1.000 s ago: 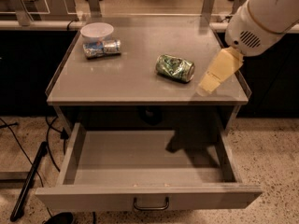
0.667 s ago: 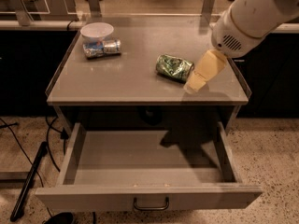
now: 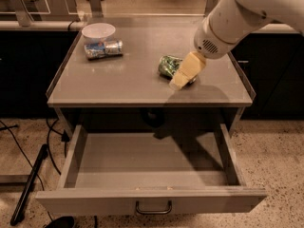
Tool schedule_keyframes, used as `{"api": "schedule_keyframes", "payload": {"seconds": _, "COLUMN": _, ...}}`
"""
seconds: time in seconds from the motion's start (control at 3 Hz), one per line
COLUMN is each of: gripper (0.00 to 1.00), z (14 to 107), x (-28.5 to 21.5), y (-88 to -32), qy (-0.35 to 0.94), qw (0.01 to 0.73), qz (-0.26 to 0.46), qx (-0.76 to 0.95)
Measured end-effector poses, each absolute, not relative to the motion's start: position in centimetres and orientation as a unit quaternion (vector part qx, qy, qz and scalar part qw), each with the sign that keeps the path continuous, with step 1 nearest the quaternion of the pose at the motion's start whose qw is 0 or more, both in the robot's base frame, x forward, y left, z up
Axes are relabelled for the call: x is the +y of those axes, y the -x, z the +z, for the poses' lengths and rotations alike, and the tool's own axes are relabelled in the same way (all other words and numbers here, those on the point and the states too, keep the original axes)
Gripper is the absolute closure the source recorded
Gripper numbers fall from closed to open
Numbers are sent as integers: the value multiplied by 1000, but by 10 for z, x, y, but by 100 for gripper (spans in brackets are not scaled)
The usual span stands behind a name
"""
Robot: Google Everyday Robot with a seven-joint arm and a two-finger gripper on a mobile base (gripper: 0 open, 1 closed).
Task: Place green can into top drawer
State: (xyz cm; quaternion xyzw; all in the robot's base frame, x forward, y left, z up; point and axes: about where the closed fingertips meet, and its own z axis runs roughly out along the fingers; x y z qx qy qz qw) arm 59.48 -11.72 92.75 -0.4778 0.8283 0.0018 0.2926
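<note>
green can (image 3: 166, 65) lies on its side on the grey cabinet top (image 3: 118, 82), right of centre and not in the drawer yet. gripper (image 3: 181, 78) reaches down at a slant from the white arm (image 3: 228, 25) at upper right, its tan tip over the can's right end and at the surface just in front of it. cannot tell whether the claw is wide or narrow, and cannot tell if it touches or has hold of the can, since the tip covers that side. top drawer (image 3: 152, 197) is pulled fully out below, nothing seen inside, its dark handle (image 3: 153, 207) centred on the front panel. a blue-and-silver can (image 3: 103, 48) lies on its side at the back left, just in front of a white bowl (image 3: 98, 31), well apart from the gripper. step looks like the approach to the grasp. risks: the can is round and on its side, so a slanted push could roll it left or towards the front edge and off. it looks dented and shiny, so a grip on the end alone may slip when it is lifted. a low carry could clip the cabinet's front lip, and an early release could drop the can on the floor past the drawer.
</note>
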Motion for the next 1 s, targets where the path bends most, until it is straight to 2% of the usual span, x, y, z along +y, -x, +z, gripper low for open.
{"api": "schedule_keyframes", "payload": {"seconds": 1.0, "gripper": 0, "z": 888, "x": -105, "y": -650, "qy": 456, "qw": 313, "qz": 20, "qx": 833}}
